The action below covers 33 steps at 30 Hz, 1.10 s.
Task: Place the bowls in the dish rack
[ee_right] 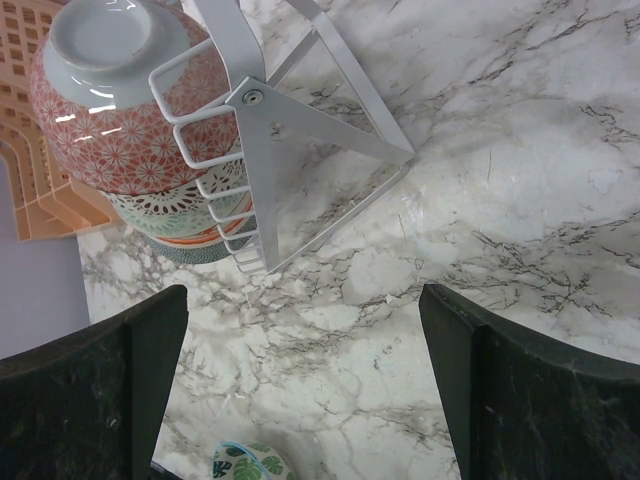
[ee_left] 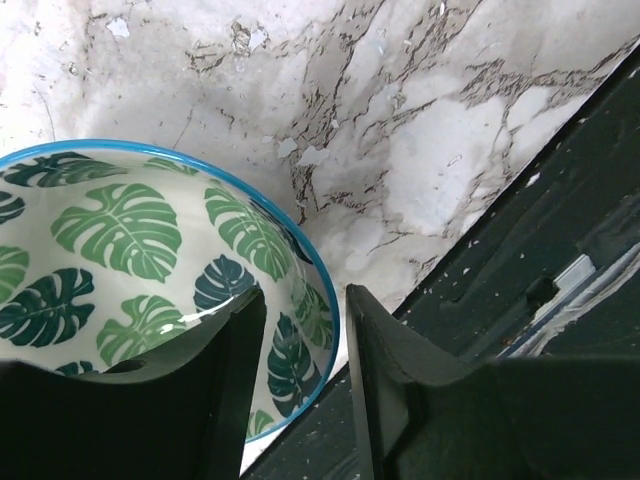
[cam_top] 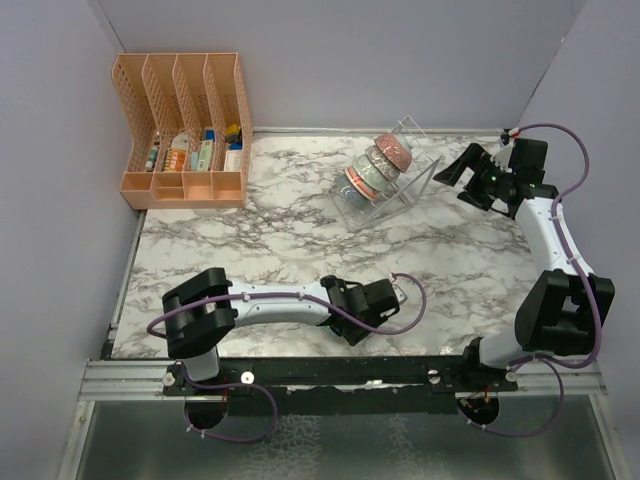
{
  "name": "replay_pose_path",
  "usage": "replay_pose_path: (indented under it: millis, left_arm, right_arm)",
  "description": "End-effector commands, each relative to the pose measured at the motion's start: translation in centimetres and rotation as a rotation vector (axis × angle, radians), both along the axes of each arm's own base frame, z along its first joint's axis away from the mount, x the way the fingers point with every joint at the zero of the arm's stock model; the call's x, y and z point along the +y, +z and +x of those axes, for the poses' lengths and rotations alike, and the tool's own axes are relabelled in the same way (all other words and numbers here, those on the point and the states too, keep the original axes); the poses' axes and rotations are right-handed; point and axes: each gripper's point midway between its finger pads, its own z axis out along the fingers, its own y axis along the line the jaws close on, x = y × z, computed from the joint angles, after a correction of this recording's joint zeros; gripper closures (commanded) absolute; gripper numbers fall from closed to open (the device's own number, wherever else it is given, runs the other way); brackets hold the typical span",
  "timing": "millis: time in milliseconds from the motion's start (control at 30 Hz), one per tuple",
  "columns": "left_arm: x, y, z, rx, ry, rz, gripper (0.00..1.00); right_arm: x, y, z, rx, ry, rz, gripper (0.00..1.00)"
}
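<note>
The white wire dish rack (cam_top: 421, 186) stands at the back right and holds several bowls on edge, among them red-pink (cam_top: 392, 152), brown-grey with white lattice (cam_top: 377, 166) and teal (cam_top: 360, 182) ones. The right wrist view shows the rack (ee_right: 290, 130), the red-pink bowl (ee_right: 110, 130), the lattice bowl (ee_right: 170, 205) and the teal bowl (ee_right: 195, 252). My right gripper (cam_top: 452, 170) (ee_right: 305, 300) is wide open and empty, just right of the rack. Another bowl with green leaves and a blue rim (ee_left: 120, 240) (ee_right: 245, 465) sits by the table's front edge. My left gripper (cam_top: 395, 297) (ee_left: 300, 295) straddles its rim, jaws narrowly apart.
An orange slotted file organizer (cam_top: 185, 130) (ee_right: 40, 190) with small items stands at the back left. The black front rail (cam_top: 350, 365) (ee_left: 500, 300) runs right beside the leaf bowl. Purple walls close in the left, back and right sides.
</note>
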Motion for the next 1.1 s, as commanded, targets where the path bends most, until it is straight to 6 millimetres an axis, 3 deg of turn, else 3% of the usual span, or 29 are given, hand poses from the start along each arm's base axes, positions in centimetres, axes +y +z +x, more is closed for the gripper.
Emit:
replay_pose_path:
  millis: [0,67,133,267,433,600,767,867,967,1067]
  left_arm:
    - [0.2,-0.9,0.2,-0.017,-0.012,0.010,0.64]
    - [0.5,-1.2,0.2,-0.021,-0.018,0.019,0.75]
    - [0.7,-1.2,0.4,-0.032,-0.015,0.025,0.97]
    - [0.0,0.4,1.4,-0.078,-0.017,0.009,1.00]
    - [-3.2,8.0,4.8,-0.144,0.038,-0.154,1.00]
    - [-8.0,20.8,9.7,-0.229,0.085,-0.439,1.00]
    - [-11.1,31.0,14.8,-0.267,0.156,-0.729,1.00]
    - [-11.3,36.0,18.1,-0.234,0.219,-0.966,1.00]
    - [-10.1,40.3,22.4,-0.180,0.295,-1.248,1.00]
    - [-8.6,41.9,25.7,-0.091,0.362,-1.436,1.00]
  right_arm:
    - [-0.2,1.3,0.6,-0.032,-0.001,0.001,0.01]
    - [-0.2,1.2,0.6,-0.030,-0.002,0.001,0.01]
    - [-0.2,1.0,0.6,-0.026,-0.004,-0.001,0.01]
    - [-0.3,1.1,0.7,-0.026,-0.011,0.001,0.01]
    - [-0.2,1.4,0.9,-0.029,-0.016,0.013,0.02]
    - [-0.2,1.8,0.9,-0.038,-0.020,0.022,0.02]
    - [-0.1,1.9,0.7,-0.037,-0.023,0.022,0.02]
    - [-0.1,1.2,0.3,-0.017,-0.030,0.029,0.02]
    - [0.5,0.5,-0.1,-0.008,-0.017,0.062,0.02]
    - [1.1,0.0,-0.7,-0.007,0.003,0.095,0.00]
